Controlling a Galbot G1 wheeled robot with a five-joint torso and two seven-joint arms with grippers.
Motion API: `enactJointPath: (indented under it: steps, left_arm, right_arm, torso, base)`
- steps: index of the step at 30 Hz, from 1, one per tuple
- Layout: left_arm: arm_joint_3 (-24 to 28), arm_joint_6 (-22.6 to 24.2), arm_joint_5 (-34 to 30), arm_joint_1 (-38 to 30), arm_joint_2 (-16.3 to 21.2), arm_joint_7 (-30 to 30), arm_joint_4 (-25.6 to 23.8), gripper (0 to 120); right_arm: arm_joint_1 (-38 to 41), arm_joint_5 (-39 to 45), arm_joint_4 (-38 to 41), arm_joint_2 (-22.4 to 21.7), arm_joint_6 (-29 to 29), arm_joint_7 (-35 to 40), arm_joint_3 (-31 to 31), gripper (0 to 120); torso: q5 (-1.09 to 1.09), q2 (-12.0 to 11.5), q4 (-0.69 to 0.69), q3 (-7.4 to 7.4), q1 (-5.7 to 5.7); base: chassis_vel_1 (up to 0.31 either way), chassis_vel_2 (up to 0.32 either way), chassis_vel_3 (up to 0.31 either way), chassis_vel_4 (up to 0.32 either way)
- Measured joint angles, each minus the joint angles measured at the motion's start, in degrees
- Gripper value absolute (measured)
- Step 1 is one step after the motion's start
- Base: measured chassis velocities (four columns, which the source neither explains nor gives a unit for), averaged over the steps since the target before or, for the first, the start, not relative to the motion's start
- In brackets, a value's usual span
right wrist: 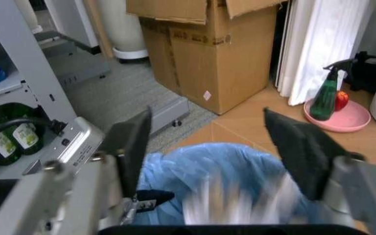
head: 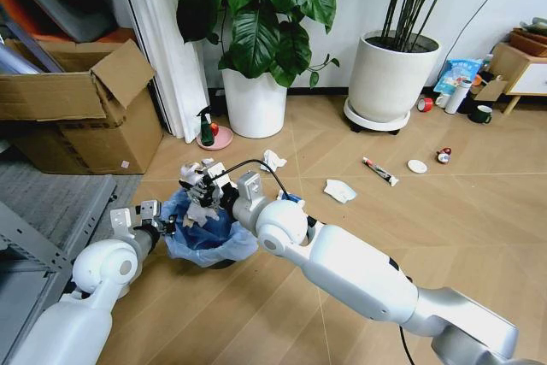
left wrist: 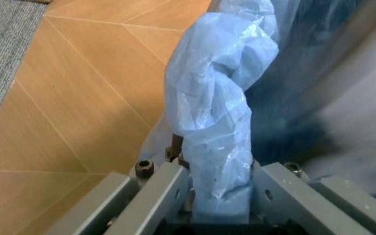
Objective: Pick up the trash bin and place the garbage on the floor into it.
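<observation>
The left gripper (left wrist: 217, 205) clamps the bin (head: 208, 230) rim on the floor (head: 342, 237) while the right gripper (right wrist: 217, 147), jaws apart above it, looks mid-drop; next, more garbage (head: 340, 191) needs fetching.

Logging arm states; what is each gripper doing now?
Left gripper: shut on the trash bin rim.
Right gripper: open above the bin.

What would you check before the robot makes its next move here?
1. Left gripper clamped on the bin bag rim: ok.
2. Right gripper open above the bin: ok.
3. Right gripper empty, nothing between its fingers: ok.
4. Dropped piece falling inside the bin: ok, though blurred.
5. Floor cleared: not ok; wrapper, tube, disc and small bottle remain.
</observation>
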Motion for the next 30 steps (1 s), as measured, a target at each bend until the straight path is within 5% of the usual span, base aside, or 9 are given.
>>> enactJointPath:
  steps: [8, 17, 30]
  left_arm:
    - [-0.4, 0.0, 0.0, -0.1, -0.3, 0.1, 0.0, 0]
    - [-2.5, -0.1, 1.9, 1.6, -0.9, 0.8, -0.1, 0]
    - [-5.8, -0.1, 3.6, 5.2, -1.0, 2.6, -1.4, 0]
  right_arm:
    - [-0.7, 0.8, 0.3, 0.3, -0.1, 1.3, 1.4, 98]
    - [-4.7, -0.9, 1.5, -0.8, -1.1, 4.3, 8.9, 100]
    - [-21.9, -12.3, 3.9, -8.0, -2.4, 5.7, 30.0, 100]
  torso:
    - [0.00, 0.0, 0.00, 0.00, 0.00]
    - [0.00, 0.0, 0.00, 0.00, 0.00]
    - [0.04, 0.0, 0.00, 0.00, 0.00]
  base:
    - [0.000, 0.000, 0.000, 0.000]
    - [0.000, 0.000, 0.000, 0.000]
    - [0.000, 0.000, 0.000, 0.000]
